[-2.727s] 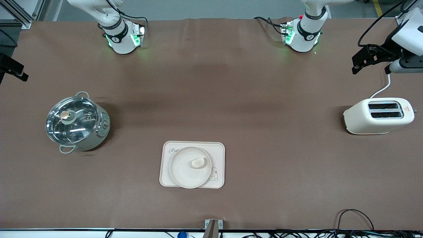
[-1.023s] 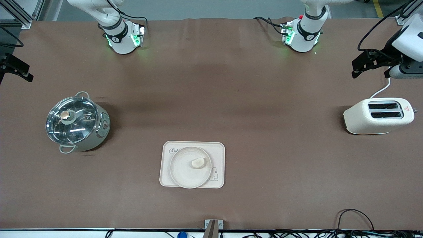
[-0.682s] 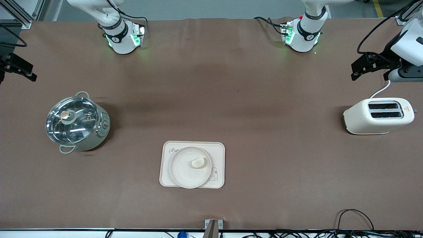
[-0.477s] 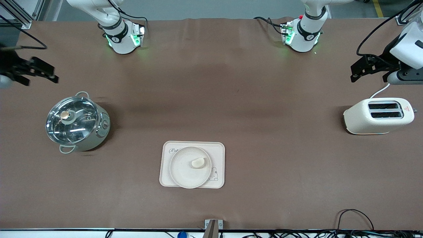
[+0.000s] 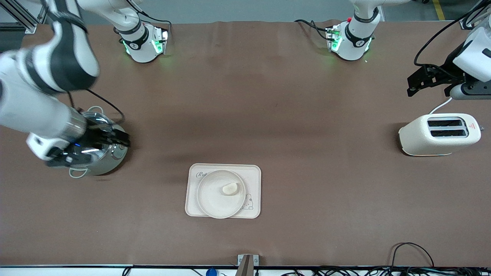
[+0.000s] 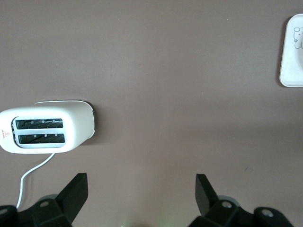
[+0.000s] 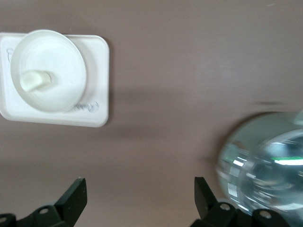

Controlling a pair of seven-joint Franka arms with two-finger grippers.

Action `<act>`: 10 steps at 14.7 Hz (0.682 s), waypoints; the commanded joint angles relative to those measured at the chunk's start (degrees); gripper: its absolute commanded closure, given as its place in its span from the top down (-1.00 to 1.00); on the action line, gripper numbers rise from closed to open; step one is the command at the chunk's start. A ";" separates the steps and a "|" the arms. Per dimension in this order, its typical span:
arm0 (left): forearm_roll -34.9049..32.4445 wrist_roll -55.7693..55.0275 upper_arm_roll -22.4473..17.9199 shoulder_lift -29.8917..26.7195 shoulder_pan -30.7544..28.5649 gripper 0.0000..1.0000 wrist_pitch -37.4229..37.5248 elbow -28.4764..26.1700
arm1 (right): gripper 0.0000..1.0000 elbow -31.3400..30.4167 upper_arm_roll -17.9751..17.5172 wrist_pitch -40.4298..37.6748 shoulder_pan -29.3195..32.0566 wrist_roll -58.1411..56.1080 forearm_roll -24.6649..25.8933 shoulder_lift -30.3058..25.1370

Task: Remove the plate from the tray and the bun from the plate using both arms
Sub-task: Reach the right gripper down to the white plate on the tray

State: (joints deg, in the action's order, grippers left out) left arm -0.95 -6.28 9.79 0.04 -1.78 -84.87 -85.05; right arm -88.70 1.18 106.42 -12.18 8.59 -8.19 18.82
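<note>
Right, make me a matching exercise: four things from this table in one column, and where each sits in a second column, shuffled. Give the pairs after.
Things:
1. bun
2. plate
3. toaster
4. right gripper

Places:
A. on the tray
B. at the left arm's end of the table
C. over the pot
D. on the plate

Pairs: 1-D, 2-A, 3-B, 4-C

Robot lab: 2 bench-mounted arms [image 5: 356, 30] (cables [image 5: 410, 253] trailing)
</note>
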 commanded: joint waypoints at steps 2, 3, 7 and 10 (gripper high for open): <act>-0.19 0.83 0.14 0.40 -0.59 1.00 0.24 1.20 | 1.00 1.51 -6.44 9.92 -0.30 13.34 -0.87 9.62; -0.28 0.83 0.14 0.40 -0.68 1.00 0.24 1.20 | 1.00 1.60 -7.50 14.13 -0.39 15.38 -0.78 12.44; -0.02 0.83 0.14 1.10 -1.65 1.00 0.24 1.20 | 1.00 2.91 -8.21 24.78 -2.40 16.97 -0.87 20.97; -0.19 0.48 0.14 1.45 -1.65 1.00 0.32 1.11 | 1.00 5.19 -8.30 30.85 -4.60 23.81 -0.78 26.07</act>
State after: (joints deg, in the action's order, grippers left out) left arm -0.95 -6.24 9.72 0.84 -3.22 -84.87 -84.87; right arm -87.19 -6.88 135.52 -15.29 27.90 -8.28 41.46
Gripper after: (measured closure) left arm 0.000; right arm 0.000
